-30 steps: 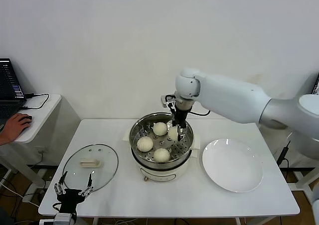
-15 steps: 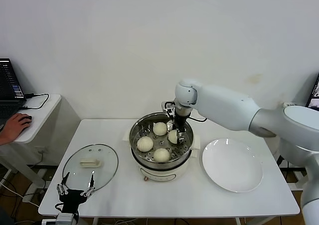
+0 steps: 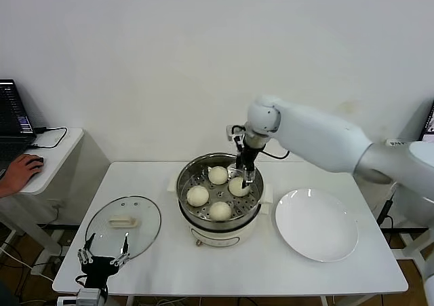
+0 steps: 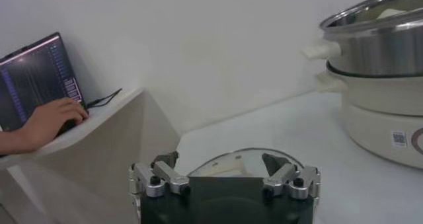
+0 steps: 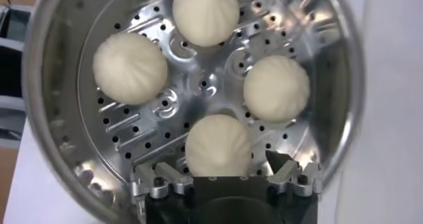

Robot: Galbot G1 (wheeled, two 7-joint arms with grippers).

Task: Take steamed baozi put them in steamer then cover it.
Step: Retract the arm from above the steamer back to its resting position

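While four smooth cream-white buns [image 5: 218,146] rest on the perforated tray of your shiny round steel steamer [image 3: 218,196], your right gripper [image 3: 243,178] hangs just above the nearest bun, fingers spread, holding nothing. Your left gripper [image 3: 102,260] waits spread beside the clear glass lid [image 3: 124,226]; the flat white plate [image 3: 316,224] sits beyond the pot.

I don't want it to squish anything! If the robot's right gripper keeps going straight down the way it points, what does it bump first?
Probably the small round cream-white bun right under the open right gripper, inside the shiny round steel steamer. How far above it hangs is unclear.
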